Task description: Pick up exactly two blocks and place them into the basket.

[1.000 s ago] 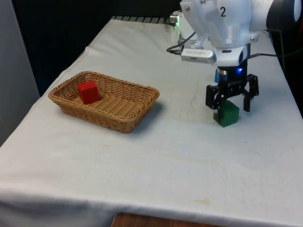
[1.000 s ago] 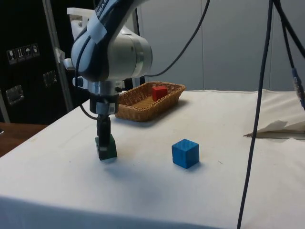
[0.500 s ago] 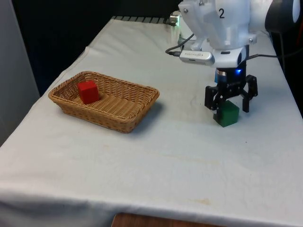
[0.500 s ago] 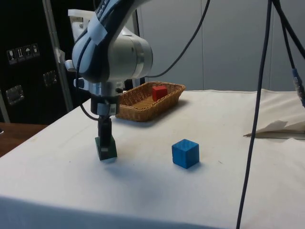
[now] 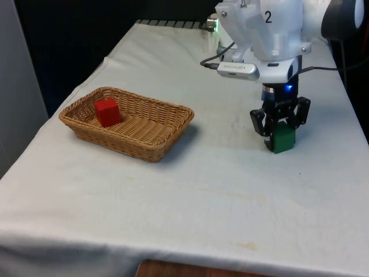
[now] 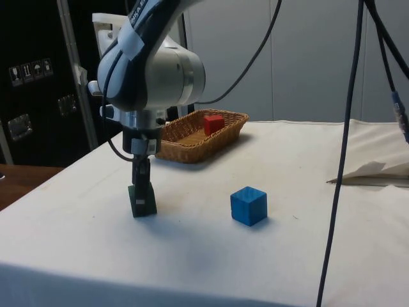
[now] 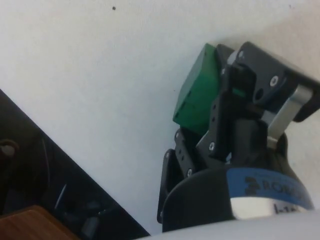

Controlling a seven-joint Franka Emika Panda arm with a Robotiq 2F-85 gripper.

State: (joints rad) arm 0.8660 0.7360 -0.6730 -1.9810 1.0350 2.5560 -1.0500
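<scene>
Near the front view's right edge of the table [image 5: 190, 190], the gripper [image 5: 279, 123] had closed its fingers onto the green block [image 5: 283, 139], which sat on the white cloth. A red block [image 5: 107, 112] lay in the wicker basket [image 5: 151, 141]; the side view revealed a blue block [image 6: 248, 205] nearby.

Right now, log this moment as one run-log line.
gripper: shut on green block, on cloth | red block: in basket | blue block: on table, untouched
</scene>
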